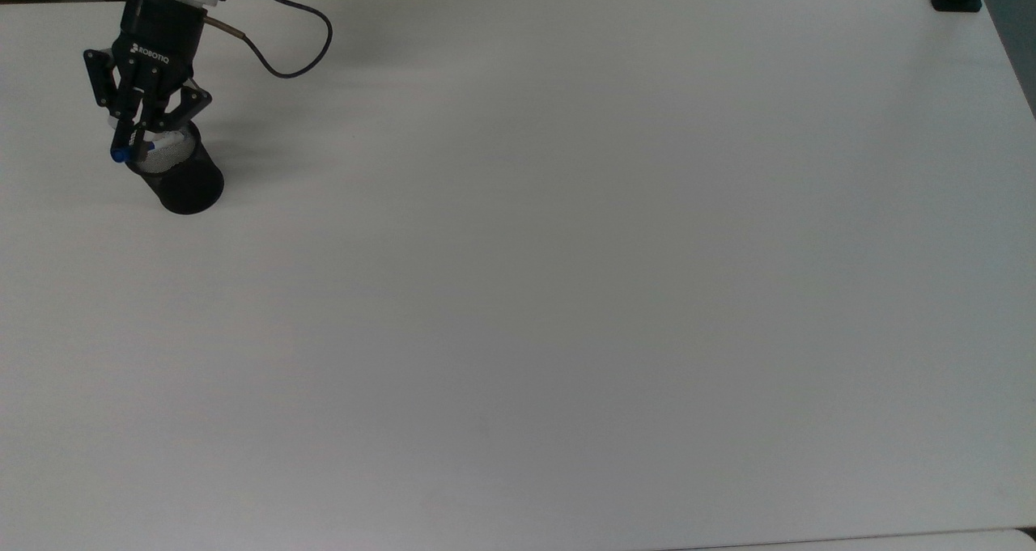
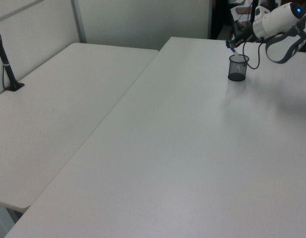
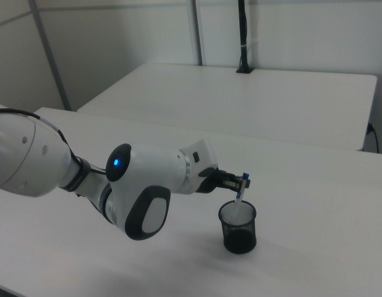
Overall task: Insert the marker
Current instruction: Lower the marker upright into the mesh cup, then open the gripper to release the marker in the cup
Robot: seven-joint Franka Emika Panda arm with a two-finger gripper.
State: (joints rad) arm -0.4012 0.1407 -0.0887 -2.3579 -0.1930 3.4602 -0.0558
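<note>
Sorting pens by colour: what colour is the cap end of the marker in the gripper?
Blue, on a white marker; the top view shows it best, beside the black mesh cup.

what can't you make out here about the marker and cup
- Marker lower tip: in the right view it passes behind the cup rim, so its depth is hidden.
- Top view: the gripper covers most of the marker.
- Left view: the gripper's hold on the marker is too small to read.
</note>
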